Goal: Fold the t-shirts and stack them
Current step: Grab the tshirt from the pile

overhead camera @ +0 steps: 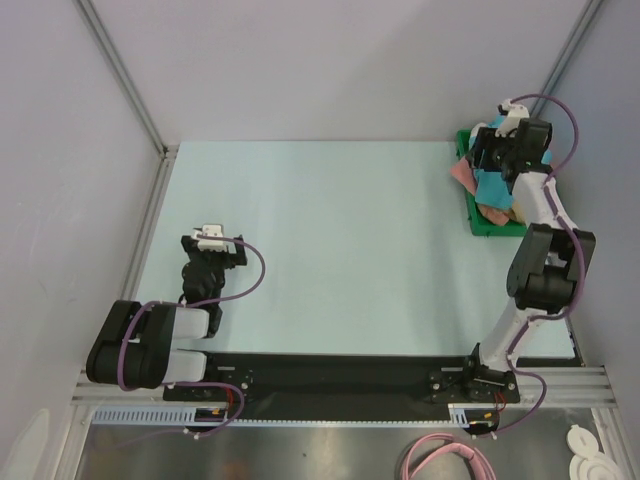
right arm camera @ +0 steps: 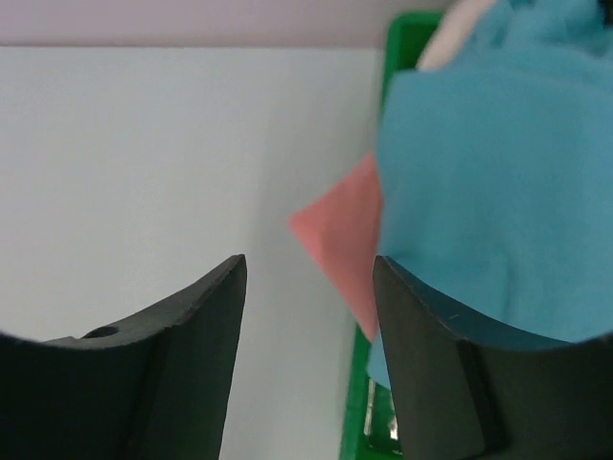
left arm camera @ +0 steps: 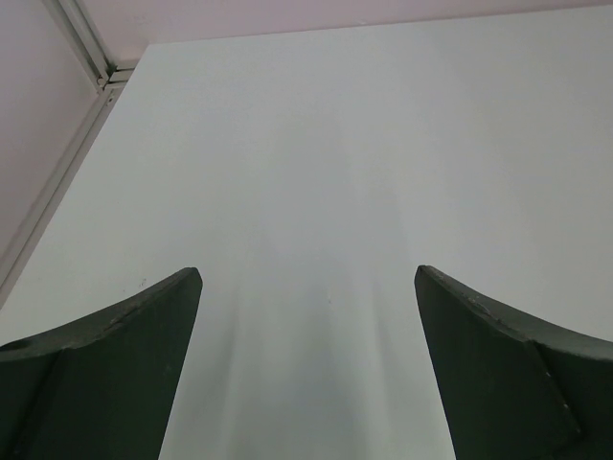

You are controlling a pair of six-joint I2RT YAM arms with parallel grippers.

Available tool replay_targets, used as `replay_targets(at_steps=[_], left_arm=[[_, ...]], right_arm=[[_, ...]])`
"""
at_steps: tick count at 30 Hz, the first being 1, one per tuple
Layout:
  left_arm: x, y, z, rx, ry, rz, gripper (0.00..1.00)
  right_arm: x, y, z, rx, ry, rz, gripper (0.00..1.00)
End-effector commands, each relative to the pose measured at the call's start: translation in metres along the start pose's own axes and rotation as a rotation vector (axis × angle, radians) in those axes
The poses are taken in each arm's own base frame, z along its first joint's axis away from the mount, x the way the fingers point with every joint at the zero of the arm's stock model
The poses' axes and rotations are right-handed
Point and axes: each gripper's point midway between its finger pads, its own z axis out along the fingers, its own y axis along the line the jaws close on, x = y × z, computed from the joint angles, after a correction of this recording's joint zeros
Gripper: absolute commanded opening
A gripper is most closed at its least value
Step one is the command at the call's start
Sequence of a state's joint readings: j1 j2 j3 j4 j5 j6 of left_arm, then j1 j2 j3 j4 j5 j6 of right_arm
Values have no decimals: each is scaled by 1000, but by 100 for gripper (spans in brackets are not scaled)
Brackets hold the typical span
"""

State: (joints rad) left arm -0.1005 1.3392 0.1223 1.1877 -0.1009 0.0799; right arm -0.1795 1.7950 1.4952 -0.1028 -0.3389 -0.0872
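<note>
T-shirts (overhead camera: 490, 190), heaped in the green tray (overhead camera: 478, 228) at the far right of the table (overhead camera: 330, 220).

Right gripper (right arm camera: 308, 264): you see its jaws part-way apart with nothing pinched. The gap shows only bare table and, beyond it, a corner of the pink shirt (right arm camera: 340, 240) hanging over the tray's left edge. The teal shirt (right arm camera: 488, 182) bunches over the tip of the right-hand finger, outside the gap rather than in it.

Handling, as you may judge it: the cloth is light, soft and limp. It will drape from any hold, and a lifted shirt may drag its neighbours along. Take a raised fold or free edge of the topmost teal shirt, one shirt only, and bring that fold between the fingers before you close.

Left gripper (left arm camera: 308, 273): jaws spread wide and empty over bare table at the near left, well apart from the heap.
</note>
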Motion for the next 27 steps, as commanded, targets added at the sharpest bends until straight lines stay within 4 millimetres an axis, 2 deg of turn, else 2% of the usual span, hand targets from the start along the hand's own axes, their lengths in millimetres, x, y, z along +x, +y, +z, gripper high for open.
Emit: replay_targets(at_steps=[1,2,4,8,13,18,27], left_arm=[[-20,2,7,-3,-66,-12,100],[-20,2,7,-3,-66,-11,100],[-20,3,7,-5,-66,-11,100],[-21,2,7,-3,-67,-11,100],[-21,2,7,-3,-67,-11,100],[-21,2,7,-3,-69,-10,100],[-21,2,7,-3,-67,-11,100]], right_arm=[[11,-33,-4,58,104,139,61],[17,-39,3,68,122,141,60],[14,-44,4,84,124,136,60],[22,-49,11,89,149,139,56],[30,-57,12,132,159,132,56],[21,-77,8,232,116,84,57],[24,-101,10,335,118,17,59]])
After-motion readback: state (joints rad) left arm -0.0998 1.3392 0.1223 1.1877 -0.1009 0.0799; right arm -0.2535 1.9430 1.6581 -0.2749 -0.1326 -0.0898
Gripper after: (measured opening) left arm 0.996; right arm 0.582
